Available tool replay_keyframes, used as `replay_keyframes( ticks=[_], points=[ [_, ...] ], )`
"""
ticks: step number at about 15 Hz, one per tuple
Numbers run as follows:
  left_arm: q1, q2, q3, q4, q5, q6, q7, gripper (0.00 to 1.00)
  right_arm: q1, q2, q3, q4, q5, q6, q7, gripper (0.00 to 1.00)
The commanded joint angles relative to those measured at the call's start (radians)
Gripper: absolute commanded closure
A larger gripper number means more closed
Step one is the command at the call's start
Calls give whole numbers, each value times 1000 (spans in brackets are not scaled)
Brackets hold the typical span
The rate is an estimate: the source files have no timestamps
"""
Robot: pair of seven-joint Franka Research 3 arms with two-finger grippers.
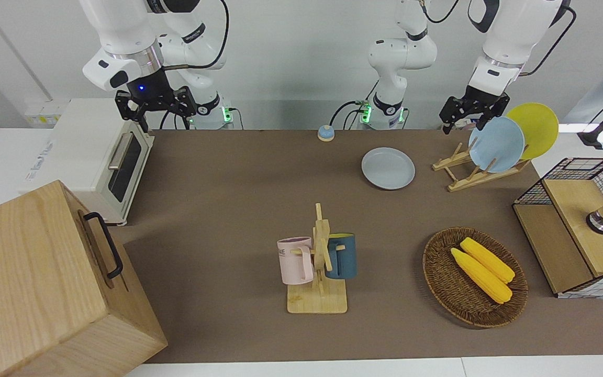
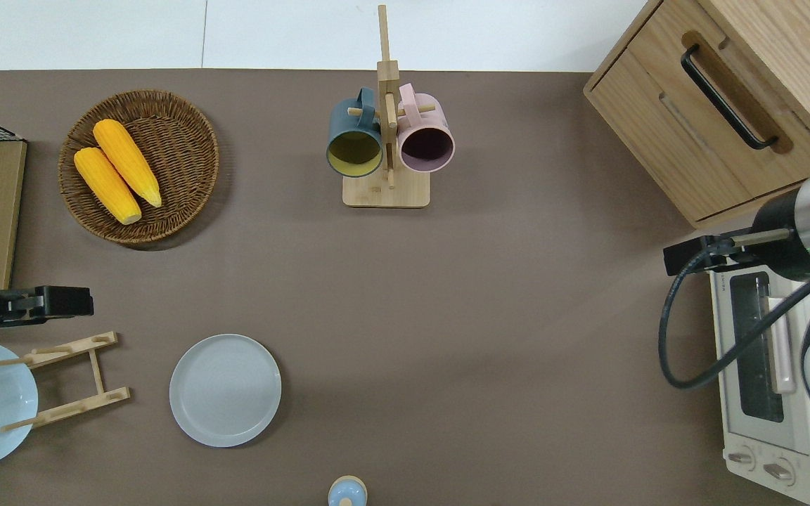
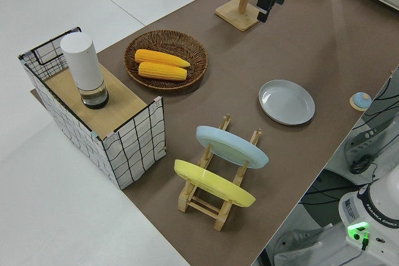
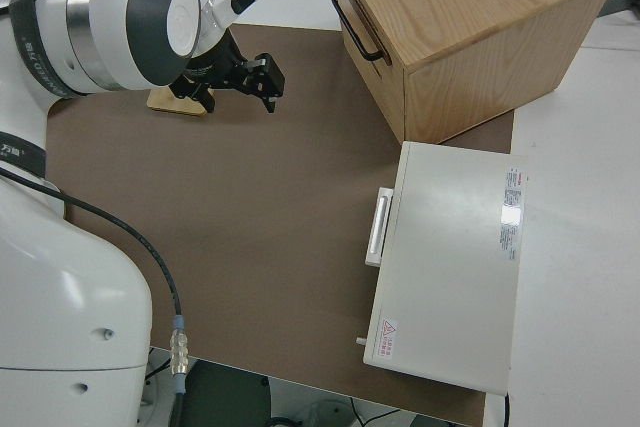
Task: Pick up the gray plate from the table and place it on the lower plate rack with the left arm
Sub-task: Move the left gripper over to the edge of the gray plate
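Observation:
The gray plate (image 1: 388, 167) lies flat on the brown table (image 1: 238, 209), beside the lower plate rack (image 1: 466, 175) and toward the right arm's end of it; it also shows in the overhead view (image 2: 225, 390) and the left side view (image 3: 287, 101). The rack (image 2: 88, 346) holds a light blue plate (image 1: 496, 144) and a yellow plate (image 1: 534, 128) on edge; its pegs toward the gray plate are bare. My left gripper (image 1: 464, 123) is open and empty, up in the air over the table at the rack's edge farther from the robots (image 2: 60, 302). My right gripper (image 1: 156, 112) is open, parked.
A wooden mug tree (image 1: 321, 262) with a pink and a blue cup stands mid-table. A wicker basket (image 1: 474, 277) holds two corn cobs. A wire-sided shelf (image 1: 573, 225) stands at the left arm's end. A toaster oven (image 1: 97, 157) and a wooden cabinet (image 1: 45, 283) stand at the right arm's end. A small blue knob (image 1: 325, 133) sits near the robots.

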Motion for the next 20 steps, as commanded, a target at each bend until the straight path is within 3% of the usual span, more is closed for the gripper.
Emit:
replay_keyframes(
  ticks=[1,17,20],
  points=[
    [0,7,25,-13,-38,-12,-8,9,-26,-2,24,10,-2,-17,14,17],
    [1,38,27,-17,-36,-24,-13,9,-26,-2,24,10,-2,-17,14,17],
    [1,21,30,-72,-29,17,-2,9,-26,-2,24,10,-2,-17,14,17]
  ],
)
